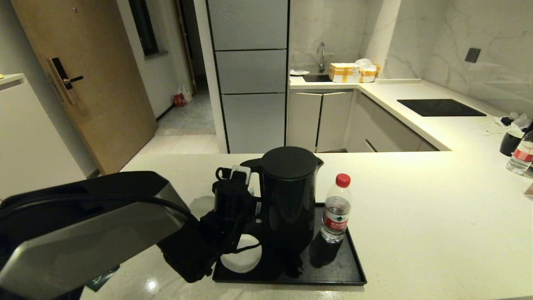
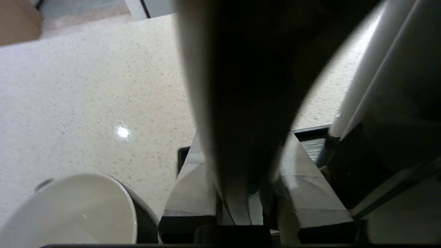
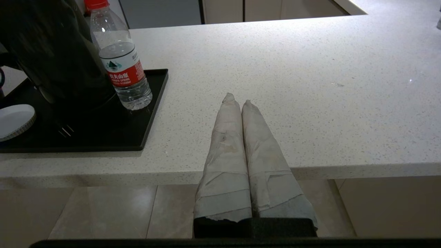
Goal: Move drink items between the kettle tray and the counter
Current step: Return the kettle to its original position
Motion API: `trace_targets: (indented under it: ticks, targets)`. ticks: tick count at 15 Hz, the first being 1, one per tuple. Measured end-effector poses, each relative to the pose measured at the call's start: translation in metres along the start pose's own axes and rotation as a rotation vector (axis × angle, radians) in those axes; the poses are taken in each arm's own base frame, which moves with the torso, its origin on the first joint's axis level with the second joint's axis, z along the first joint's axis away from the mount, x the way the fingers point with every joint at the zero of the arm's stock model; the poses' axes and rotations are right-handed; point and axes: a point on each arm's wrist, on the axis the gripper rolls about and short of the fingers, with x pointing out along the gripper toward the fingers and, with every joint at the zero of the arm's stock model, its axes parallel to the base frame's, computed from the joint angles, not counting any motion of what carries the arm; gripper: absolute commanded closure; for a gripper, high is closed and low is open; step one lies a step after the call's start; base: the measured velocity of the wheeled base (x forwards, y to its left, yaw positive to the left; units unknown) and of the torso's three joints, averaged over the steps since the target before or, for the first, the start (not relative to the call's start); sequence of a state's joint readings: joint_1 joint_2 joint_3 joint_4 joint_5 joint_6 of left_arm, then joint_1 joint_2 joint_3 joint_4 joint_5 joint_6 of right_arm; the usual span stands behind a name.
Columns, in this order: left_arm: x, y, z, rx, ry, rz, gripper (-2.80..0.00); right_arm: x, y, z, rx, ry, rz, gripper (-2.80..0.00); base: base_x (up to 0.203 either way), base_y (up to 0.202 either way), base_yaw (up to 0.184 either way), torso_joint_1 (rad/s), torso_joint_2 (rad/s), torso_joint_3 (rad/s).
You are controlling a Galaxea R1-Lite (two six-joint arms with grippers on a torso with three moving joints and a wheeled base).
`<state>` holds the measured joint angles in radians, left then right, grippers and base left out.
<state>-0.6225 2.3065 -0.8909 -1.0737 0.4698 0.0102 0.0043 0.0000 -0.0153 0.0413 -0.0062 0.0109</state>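
The tall black kettle [image 1: 288,200] is over the black kettle tray [image 1: 345,271], which lies on the cream counter [image 1: 416,216]. My left gripper [image 1: 238,177] is shut on the kettle's loop handle [image 2: 248,86], a taped finger [image 2: 193,186] on each side of it. I cannot tell whether the kettle rests on the tray. The clear bottle [image 1: 336,208] with a red cap stands on the tray right of the kettle. A black cup, white inside [image 2: 69,210], sits on the counter beside the tray's left corner. My right gripper [image 3: 237,98] is shut and empty over the counter's near edge, right of the tray.
A white saucer [image 1: 241,258] lies on the tray's front left. A black hob panel [image 1: 441,107] sits in the far counter. Another bottle [image 1: 520,156] and a dark cup [image 1: 511,141] stand at the far right. Boxes [image 1: 352,72] stand by the sink.
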Motion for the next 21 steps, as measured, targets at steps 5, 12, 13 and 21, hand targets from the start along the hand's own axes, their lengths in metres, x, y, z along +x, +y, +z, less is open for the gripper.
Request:
trace_targets:
  ticks: [5,12,13,21]
  targets:
    - [0.011,0.004,-0.008,0.049,-0.019,0.029,-2.8,0.0,0.0,0.0,0.0,-0.001,0.0,0.0,0.0,0.0,0.0,0.0,0.0,0.0]
    - [0.01,0.002,-0.001,0.05,-0.039,0.036,-2.8,0.0,0.0,0.0,0.0,0.0,0.0,0.0,0.0,0.0,0.0,0.0,0.0,0.0]
    - [0.01,0.002,0.001,0.058,-0.043,0.04,-2.8,0.0,0.0,0.0,0.0,0.0,0.0,0.0,0.0,0.0,0.0,0.0,0.0,0.0]
    - [0.007,0.004,0.011,0.082,-0.068,0.056,-2.8,0.0,0.0,0.0,0.0,0.0,0.0,0.0,0.0,0.0,0.0,0.0,0.0,0.0]
